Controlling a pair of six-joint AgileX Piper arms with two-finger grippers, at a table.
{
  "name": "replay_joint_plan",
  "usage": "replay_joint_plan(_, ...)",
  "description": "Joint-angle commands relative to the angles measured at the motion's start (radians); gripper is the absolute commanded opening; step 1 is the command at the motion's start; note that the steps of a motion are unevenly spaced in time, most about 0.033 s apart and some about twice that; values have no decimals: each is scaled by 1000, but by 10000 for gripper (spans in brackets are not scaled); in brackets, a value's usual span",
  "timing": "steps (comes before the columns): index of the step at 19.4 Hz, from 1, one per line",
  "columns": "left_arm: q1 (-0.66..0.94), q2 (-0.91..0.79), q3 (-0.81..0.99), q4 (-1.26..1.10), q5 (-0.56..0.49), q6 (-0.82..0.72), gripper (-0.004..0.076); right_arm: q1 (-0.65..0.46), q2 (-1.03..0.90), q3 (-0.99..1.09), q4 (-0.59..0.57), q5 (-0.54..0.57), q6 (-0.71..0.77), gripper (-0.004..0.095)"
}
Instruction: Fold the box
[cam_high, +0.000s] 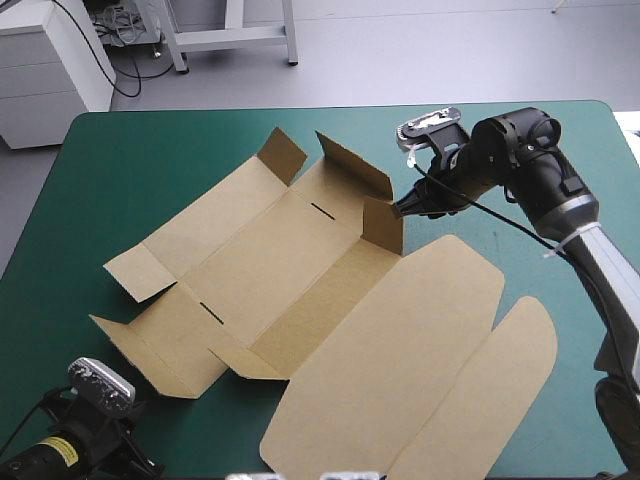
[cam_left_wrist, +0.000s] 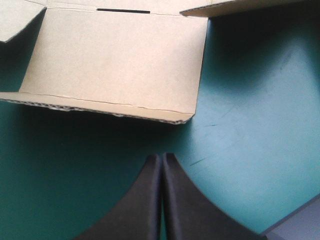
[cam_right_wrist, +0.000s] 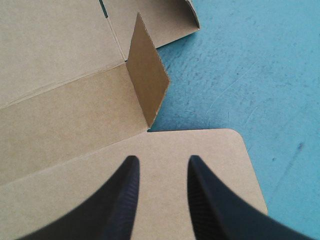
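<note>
The brown box (cam_high: 290, 260) lies opened out across the middle of the table, several side flaps standing up and its big rounded lid (cam_high: 400, 350) flat toward the near right. My right gripper (cam_high: 402, 207) is open at the box's far right corner, just beside a small upright flap (cam_right_wrist: 147, 75). In the right wrist view its fingertips (cam_right_wrist: 163, 162) hover over the lid's corner with nothing between them. My left gripper (cam_left_wrist: 162, 157) is shut and empty over the cover, a short way off the box's near left flap (cam_left_wrist: 115, 60).
Teal-green cover (cam_high: 120, 170) surrounds the box on the far left and far right. A second rounded lid flap (cam_high: 500, 390) reaches toward the table's near right edge. A white cabinet (cam_high: 45, 70) stands beyond the far left corner.
</note>
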Motion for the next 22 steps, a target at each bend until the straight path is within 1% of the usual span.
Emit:
replay_joint_plan(1,0,11,-26,-9,-56,-1,-10,-8,-41,-31,-5,-28,3,540)
replay_joint_plan(2,0,11,-26,-9,-56,-1,-10,-8,-41,-31,-5,-28,3,620)
replay_joint_plan(3,0,11,-26,-9,-56,-1,-10,-8,-41,-31,-5,-28,3,658)
replay_joint_plan(4,0,11,-26,-9,-56,-1,-10,-8,-41,-31,-5,-30,3,663)
replay_joint_plan(7,0,11,-26,-9,-56,-1,-10,-8,-41,-31,4,-40,3,654)
replay_joint_plan(9,0,11,-26,-9,-56,-1,-10,-8,-41,-31,33,-57,3,632)
replay_joint_plan(11,0,11,-26,-9,-56,-1,-10,-8,-41,-31,30,-103,-23,616)
replay_joint_plan(14,0,11,-26,-9,-56,-1,-10,-8,-39,-31,22,-168,-23,605)
replay_joint_plan(17,0,11,-26,-9,-56,-1,-10,-8,3,-31,26,-175,-87,600)
replay_joint_plan(19,0,11,-26,-9,-56,-1,-10,-8,51,-31,26,-182,-89,596)
replay_joint_plan(21,0,11,-26,-9,-56,-1,-10,-8,99,-33,29,-214,-83,593)
replay_joint_plan(22,0,11,-26,-9,-56,-1,-10,-8,126,-33,29,-250,-89,593)
